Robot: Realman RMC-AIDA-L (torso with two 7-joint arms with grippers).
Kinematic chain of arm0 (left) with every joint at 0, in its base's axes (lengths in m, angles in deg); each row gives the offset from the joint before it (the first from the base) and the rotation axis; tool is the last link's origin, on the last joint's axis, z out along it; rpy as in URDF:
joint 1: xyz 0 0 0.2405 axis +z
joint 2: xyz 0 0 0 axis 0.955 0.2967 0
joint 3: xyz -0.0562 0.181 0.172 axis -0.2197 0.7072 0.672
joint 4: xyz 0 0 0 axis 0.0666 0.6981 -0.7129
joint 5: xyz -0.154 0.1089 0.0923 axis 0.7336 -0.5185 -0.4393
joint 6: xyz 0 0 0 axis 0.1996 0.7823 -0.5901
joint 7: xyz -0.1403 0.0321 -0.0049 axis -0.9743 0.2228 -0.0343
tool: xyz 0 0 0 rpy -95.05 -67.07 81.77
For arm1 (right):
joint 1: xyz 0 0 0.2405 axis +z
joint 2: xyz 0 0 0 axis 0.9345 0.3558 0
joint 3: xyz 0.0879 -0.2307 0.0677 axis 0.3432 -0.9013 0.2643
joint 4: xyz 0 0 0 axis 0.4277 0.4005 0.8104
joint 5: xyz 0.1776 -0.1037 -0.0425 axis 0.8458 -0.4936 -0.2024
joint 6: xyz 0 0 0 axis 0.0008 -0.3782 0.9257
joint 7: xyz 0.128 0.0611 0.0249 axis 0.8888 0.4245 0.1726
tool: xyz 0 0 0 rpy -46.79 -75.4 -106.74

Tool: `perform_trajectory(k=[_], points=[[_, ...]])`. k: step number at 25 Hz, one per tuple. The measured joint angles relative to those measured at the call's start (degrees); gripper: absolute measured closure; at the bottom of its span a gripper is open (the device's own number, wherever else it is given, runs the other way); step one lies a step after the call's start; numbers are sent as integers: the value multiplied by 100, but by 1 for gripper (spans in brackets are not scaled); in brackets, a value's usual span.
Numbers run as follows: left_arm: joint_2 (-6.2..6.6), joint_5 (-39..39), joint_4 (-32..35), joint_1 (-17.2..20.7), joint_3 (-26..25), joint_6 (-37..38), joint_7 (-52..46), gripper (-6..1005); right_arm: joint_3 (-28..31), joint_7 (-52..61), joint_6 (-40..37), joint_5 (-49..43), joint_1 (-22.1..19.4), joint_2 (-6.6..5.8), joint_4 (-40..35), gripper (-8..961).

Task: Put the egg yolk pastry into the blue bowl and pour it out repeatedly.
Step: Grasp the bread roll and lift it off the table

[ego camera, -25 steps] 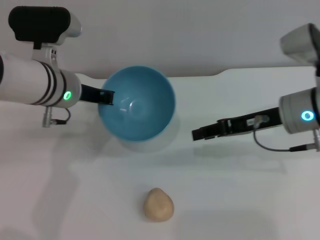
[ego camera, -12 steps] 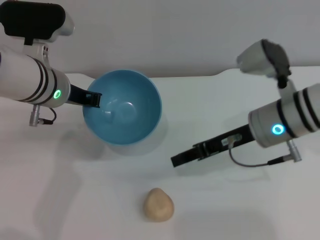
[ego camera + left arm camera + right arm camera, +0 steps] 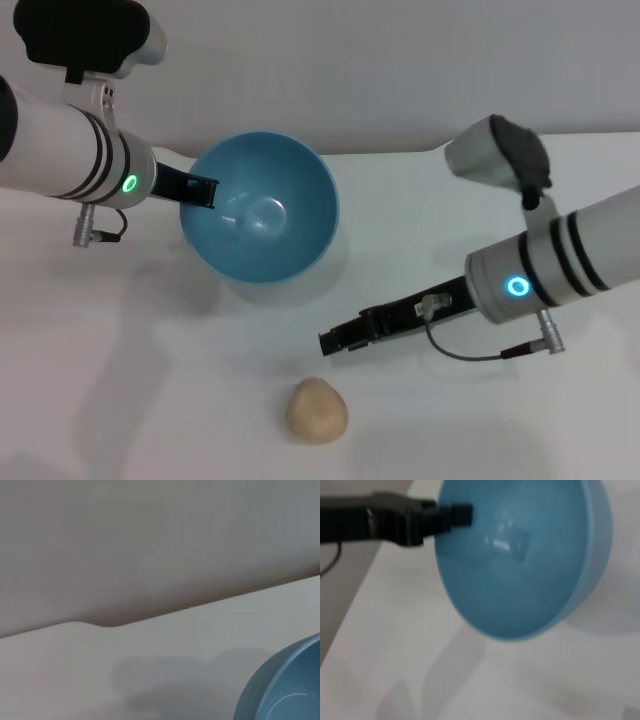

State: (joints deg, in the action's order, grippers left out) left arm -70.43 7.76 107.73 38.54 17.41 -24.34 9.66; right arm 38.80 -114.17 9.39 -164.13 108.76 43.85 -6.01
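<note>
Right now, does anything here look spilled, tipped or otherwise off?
Nothing is damaged. The blue bowl is empty, gripped at its rim by the left gripper. The egg yolk pastry lies on the table, the right gripper near it.

Two fat white round arms with black rings are showing: the left glowing green, the right blue. Thin black pincers and grey cables are sticking out.

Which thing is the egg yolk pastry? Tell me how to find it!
Start at the big blue bowl that the left pincer holds by its rim above the white table. Look nearer the robot, just past the right pincer, to the egg yolk pastry: the only small, lumpy tan ball there.
</note>
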Motion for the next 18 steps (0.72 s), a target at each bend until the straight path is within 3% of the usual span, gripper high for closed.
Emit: perform_trajectory(k=[18], points=[[-1, 44, 0, 63, 10, 87, -2, 1000, -980, 715, -232, -152, 306, -3, -207, 627]])
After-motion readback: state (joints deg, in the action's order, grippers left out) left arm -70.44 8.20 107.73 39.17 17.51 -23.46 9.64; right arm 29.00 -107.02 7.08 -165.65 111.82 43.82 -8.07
